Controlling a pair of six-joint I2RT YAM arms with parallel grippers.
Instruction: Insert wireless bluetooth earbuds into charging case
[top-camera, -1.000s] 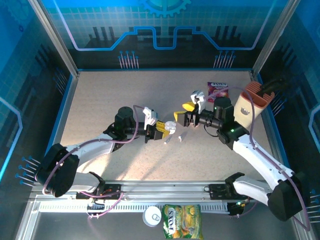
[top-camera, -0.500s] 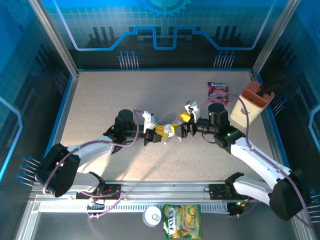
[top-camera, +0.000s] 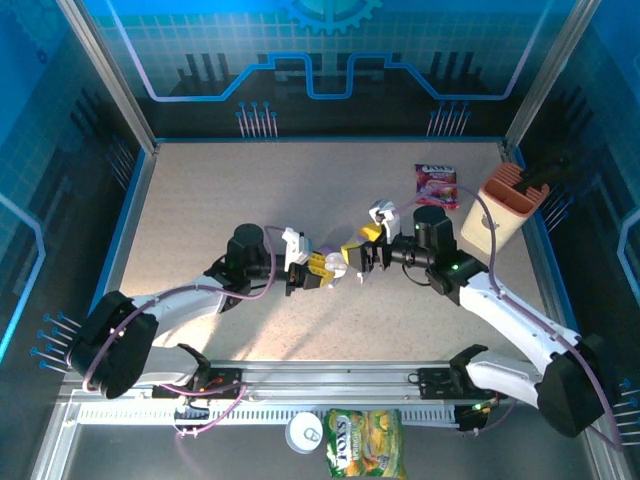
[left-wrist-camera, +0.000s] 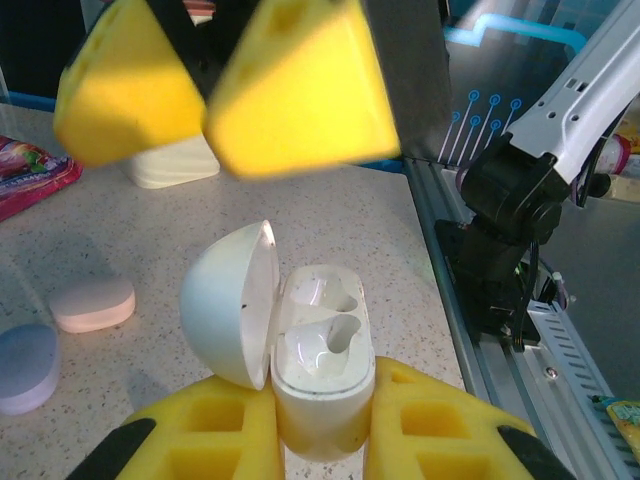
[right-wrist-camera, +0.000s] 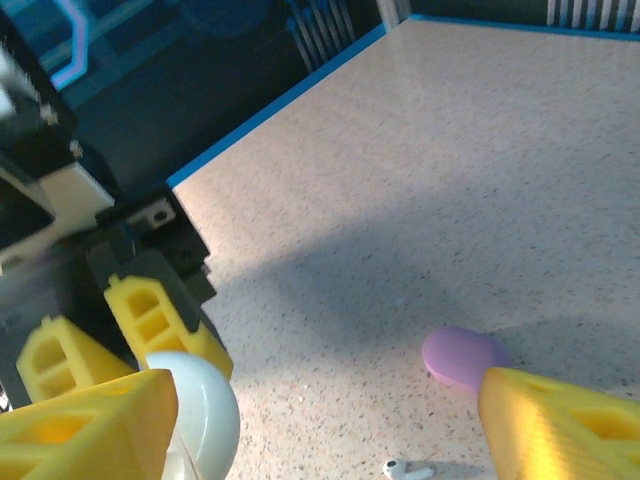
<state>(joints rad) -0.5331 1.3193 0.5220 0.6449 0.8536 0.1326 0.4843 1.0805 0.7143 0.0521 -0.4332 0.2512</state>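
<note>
My left gripper is shut on an open white charging case. Its lid is swung to the left and two moulded wells face up. In the top view the left gripper and the right gripper nearly meet at the table's middle. My right gripper is open with nothing between its yellow fingers, which hover just above and beyond the case. One white earbud lies on the table below the right gripper, between its fingers.
A lilac pebble case and a pink one lie on the table close to the grippers. A pink snack packet and a beige holder stand at the back right. A tin and a green packet sit beyond the front rail.
The right arm moved down a little beside the left gripper, so its open fingers now hang over the held case. The left gripper kept its grip and shifted slightly.
</note>
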